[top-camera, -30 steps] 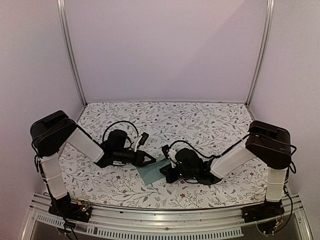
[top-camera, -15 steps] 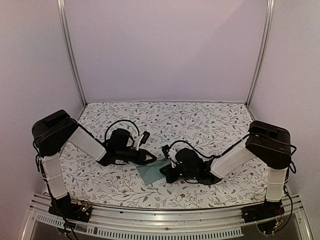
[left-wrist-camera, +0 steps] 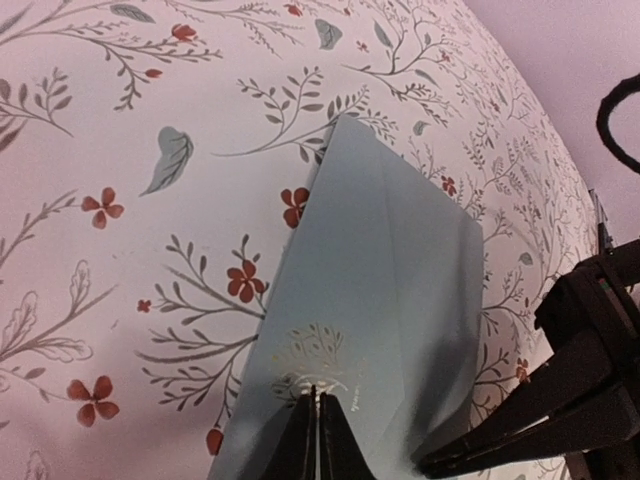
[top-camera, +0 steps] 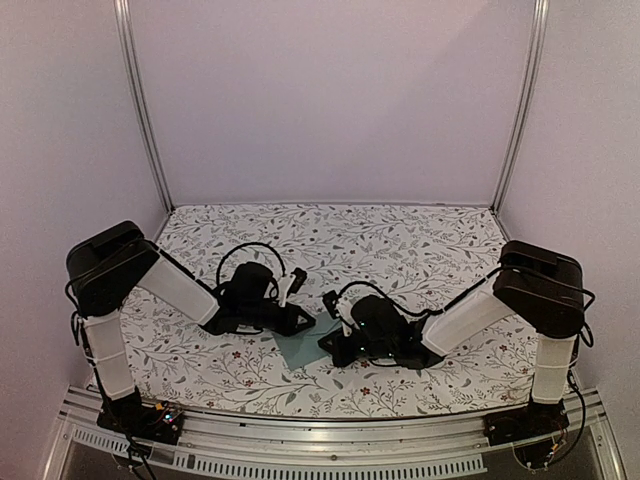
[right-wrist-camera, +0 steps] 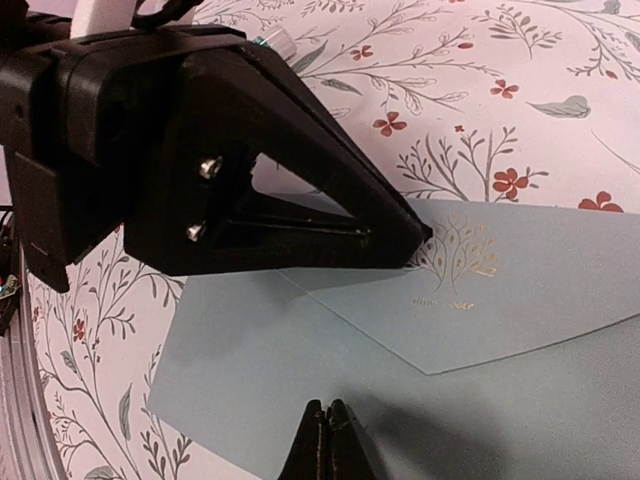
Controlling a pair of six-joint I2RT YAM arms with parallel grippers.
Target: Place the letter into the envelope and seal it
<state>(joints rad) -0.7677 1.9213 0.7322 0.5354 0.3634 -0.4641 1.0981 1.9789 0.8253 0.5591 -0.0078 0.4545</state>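
Note:
The teal envelope [top-camera: 298, 346] lies flat on the floral cloth between the two arms. Its triangular flap [right-wrist-camera: 520, 280] is folded down, and a gold tree emblem [left-wrist-camera: 316, 348] shows on the flap. My left gripper [left-wrist-camera: 316, 402] is shut, its joined tips resting on the flap right at the emblem [right-wrist-camera: 462, 250]. My right gripper [right-wrist-camera: 327, 410] is also shut, with its tips down on the envelope's body [right-wrist-camera: 290, 350] below the flap edge. The two grippers face each other across the envelope [left-wrist-camera: 390, 250]. The letter is out of view.
The floral tablecloth [top-camera: 400, 250] covers the whole table, back to the lilac wall. Metal frame posts [top-camera: 140, 110] stand at the back corners. Cable loops [top-camera: 240, 250] rise over both wrists. The right gripper's dark body [left-wrist-camera: 570, 390] sits just beside the left fingertips.
The left gripper has closed its jaws and slid right onto the envelope's flap. The right arm has stayed where it was.

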